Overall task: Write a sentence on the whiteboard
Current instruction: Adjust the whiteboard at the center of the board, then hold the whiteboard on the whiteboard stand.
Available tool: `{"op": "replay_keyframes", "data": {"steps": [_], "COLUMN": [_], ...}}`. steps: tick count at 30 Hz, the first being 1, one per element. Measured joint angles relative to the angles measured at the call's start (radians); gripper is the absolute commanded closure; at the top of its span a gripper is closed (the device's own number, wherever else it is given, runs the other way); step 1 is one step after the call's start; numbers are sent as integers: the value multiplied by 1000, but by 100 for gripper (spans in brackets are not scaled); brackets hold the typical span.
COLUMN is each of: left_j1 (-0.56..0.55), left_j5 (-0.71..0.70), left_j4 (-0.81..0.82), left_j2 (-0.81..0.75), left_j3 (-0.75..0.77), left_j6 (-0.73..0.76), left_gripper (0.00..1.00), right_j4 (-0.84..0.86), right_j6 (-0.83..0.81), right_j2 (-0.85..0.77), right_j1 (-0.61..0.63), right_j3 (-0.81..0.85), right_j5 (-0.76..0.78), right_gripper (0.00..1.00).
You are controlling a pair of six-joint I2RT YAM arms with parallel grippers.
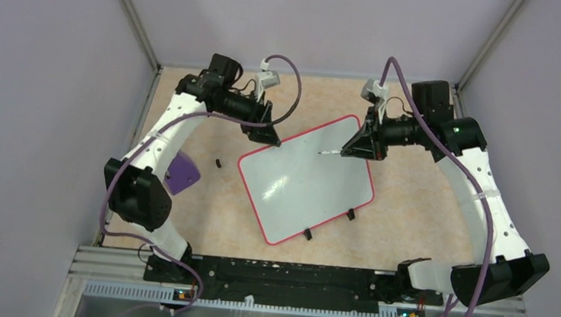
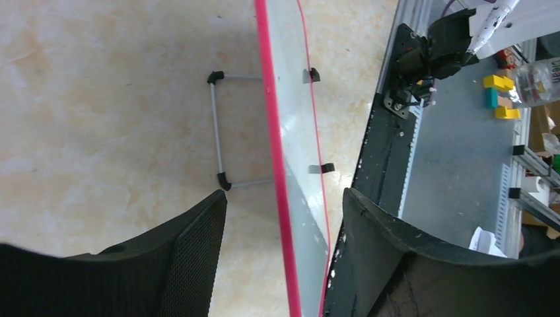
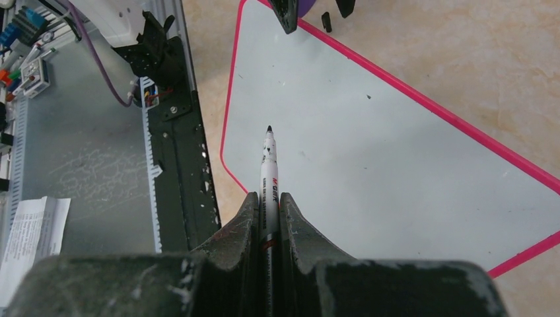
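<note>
The whiteboard lies near the middle of the table, turned askew so that one corner points toward the far edge and another toward the near edge. Its two small black feet sit on the side facing the near right corner. Its glossy face shows white with a few tiny dark specks and a soft glare. The left gripper is at the board's far-left rim. In the left wrist view its fingers stand well apart with the red-pink rim running between them. That view does not show whether either pad touches the board. The same view shows a grey wire stand with black corner pieces, just beside the rim on the tabletop side. The right gripper reaches in over the board's far corner, its jaws pinched tight around a white marker. The marker's black tip points out over the far part of the white face, and the tip is clear of the surface. A purple block rests toward the left edge of the table, well apart from the board. A small black piece lies between the block and the board's left corner.
</note>
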Motion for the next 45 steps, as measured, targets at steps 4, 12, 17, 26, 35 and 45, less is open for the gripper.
{"op": "replay_keyframes", "data": {"steps": [4, 12, 17, 26, 35, 45], "left_j1": [-45, -97, -118, -164, -154, 115], "left_j5": [12, 9, 34, 34, -64, -9], "left_j4": [2, 7, -1, 24, 31, 7], "left_j2": [23, 105, 150, 199, 164, -90], "left_j3": [-16, -23, 8, 66, 52, -130], "left_j6": [-6, -23, -51, -79, -101, -64], "left_gripper": [46, 84, 94, 77, 43, 46], "right_j4": [-13, -46, -66, -66, 59, 259], "right_j6": [-16, -46, -63, -69, 15, 143], "right_j2": [-1, -3, -3, -20, -73, -46], "right_j1": [3, 33, 53, 80, 161, 391], "right_j3": [0, -6, -7, -32, -138, -160], "right_j5": [-5, -5, -3, 23, 140, 343], "right_gripper": [100, 100, 100, 100, 100, 100]}}
